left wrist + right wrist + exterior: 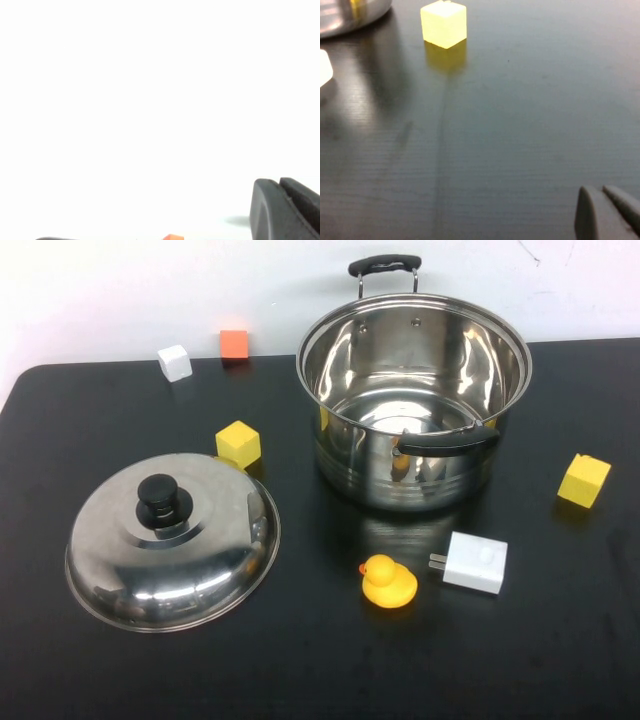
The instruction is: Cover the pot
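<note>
Steel pot point(414, 405) stands open toward the back right of the black table point(560, 640), its lid point(172, 540) lying knob-up well apart at the front left. Nothing is grasped yet, so the job seems to sit at its very start. Left gripper point(287, 210) faces a white wall; right gripper point(607, 212) hovers low near a yellow cube point(444, 23) (both are shut, holding nothing). Next move probably calls for the left arm to reach the knob point(160, 494).

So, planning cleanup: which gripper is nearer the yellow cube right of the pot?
Right: the right gripper sits low near the yellow cube; the left gripper points at the wall.
</note>
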Motion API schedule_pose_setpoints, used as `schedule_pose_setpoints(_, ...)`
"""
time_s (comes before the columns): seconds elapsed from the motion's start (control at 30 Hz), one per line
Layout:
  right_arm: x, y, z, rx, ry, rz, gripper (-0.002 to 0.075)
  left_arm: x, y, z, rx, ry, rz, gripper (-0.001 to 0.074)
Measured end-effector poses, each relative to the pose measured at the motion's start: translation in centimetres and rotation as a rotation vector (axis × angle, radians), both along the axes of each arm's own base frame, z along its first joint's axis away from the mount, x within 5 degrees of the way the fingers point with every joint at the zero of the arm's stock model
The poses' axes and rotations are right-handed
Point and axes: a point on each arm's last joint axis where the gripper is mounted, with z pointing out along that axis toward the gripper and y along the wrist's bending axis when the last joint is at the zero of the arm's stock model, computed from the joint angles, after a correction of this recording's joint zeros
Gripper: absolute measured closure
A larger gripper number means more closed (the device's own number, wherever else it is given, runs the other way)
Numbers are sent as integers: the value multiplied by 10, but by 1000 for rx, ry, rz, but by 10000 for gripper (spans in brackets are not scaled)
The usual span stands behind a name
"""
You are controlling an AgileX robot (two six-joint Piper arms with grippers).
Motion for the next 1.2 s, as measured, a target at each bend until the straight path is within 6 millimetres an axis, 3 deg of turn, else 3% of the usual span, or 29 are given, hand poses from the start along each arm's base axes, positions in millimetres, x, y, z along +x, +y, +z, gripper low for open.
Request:
schedule_pose_setpoints(0.1, 0, 0, 0, 0, 0, 0, 728, -7, 0, 35, 8, 61, -2, 736)
schedule_pose_setpoints(0.2, 0, 0, 0, 0, 0, 0, 728, 1, 0, 60, 17, 115, -1, 736)
schedule_pose_setpoints(0.4, 0, 0, 0, 0, 0, 0, 728, 42, -4, 70, 26, 199, 0, 736)
schedule_pose_setpoints(0.67, 0, 0, 0, 0, 0, 0, 728, 111, -11, 46, 59, 357, -5, 710)
schedule_pose_setpoints(0.77, 0, 0, 0, 0, 0, 0, 728, 136, -16, 32, 110, 399, -23, 601)
schedule_pose_setpoints(0.97, 0, 0, 0, 1, 0, 0, 728, 175, -30, 4, 207, 415, -126, 269)
schedule_pose_setpoints(1.07, 0, 0, 0, 1, 0, 0, 728, 191, -38, -12, 304, 453, -182, 215)
schedule_pose_setpoints(1.2, 0, 0, 0, 1, 0, 0, 728, 212, -42, -37, 349, 539, -214, 198)
